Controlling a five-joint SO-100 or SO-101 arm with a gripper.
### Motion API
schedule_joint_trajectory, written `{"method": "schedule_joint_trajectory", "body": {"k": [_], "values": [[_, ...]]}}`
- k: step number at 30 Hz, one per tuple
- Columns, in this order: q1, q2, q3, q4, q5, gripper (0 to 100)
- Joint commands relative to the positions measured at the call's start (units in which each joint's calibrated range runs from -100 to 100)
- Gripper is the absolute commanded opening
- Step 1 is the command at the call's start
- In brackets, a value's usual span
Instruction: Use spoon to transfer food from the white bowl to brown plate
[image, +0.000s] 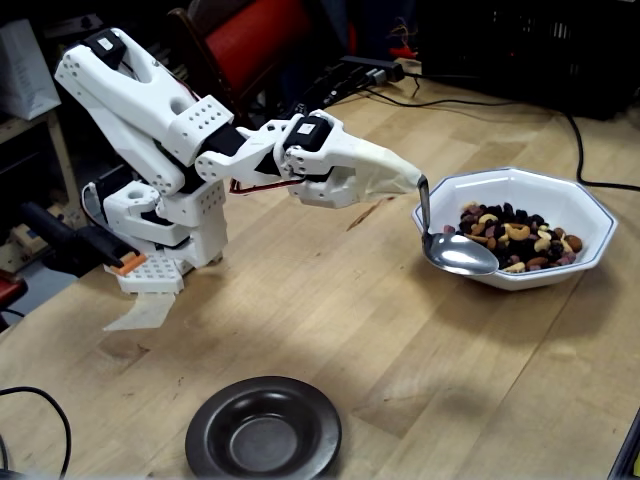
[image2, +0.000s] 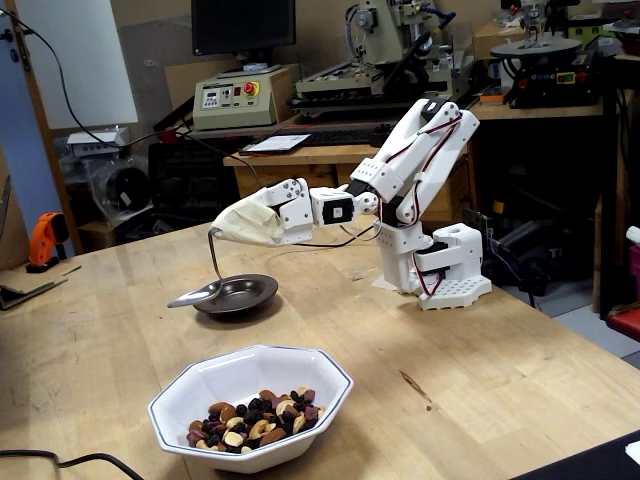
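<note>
My gripper (image: 405, 180), wrapped in beige cloth, is shut on the thin handle of the silver spoon (image: 460, 253). The spoon hangs down with its oval bowl level and looks empty. In a fixed view it is seen against the near left rim of the white bowl (image: 520, 185), which holds the food (image: 515, 238), a pile of cashews, almonds and dark raisins. The brown plate (image: 262, 430) lies empty near the table's front edge. In the other fixed view the gripper (image2: 222, 228) holds the spoon (image2: 195, 296) in the air, seen beside the plate (image2: 245, 293), beyond the bowl (image2: 240, 375) and food (image2: 255, 420).
The arm's white base (image: 160, 230) stands at the left of the wooden table (image: 350, 330). Black cables (image: 590, 180) run behind the bowl. A red chair (image: 260, 35) stands behind the table. An orange drill (image2: 45, 240) and a control box (image2: 232, 97) stand farther off.
</note>
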Motion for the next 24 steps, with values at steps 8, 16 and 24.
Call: {"method": "schedule_joint_trajectory", "body": {"k": [8,16,24], "values": [[-0.80,3.09,-2.28,-1.28,0.24,4],[-0.87,14.56,-16.53,-1.28,0.24,4],[-5.32,20.38,-20.78,-1.36,0.24,4]]}}
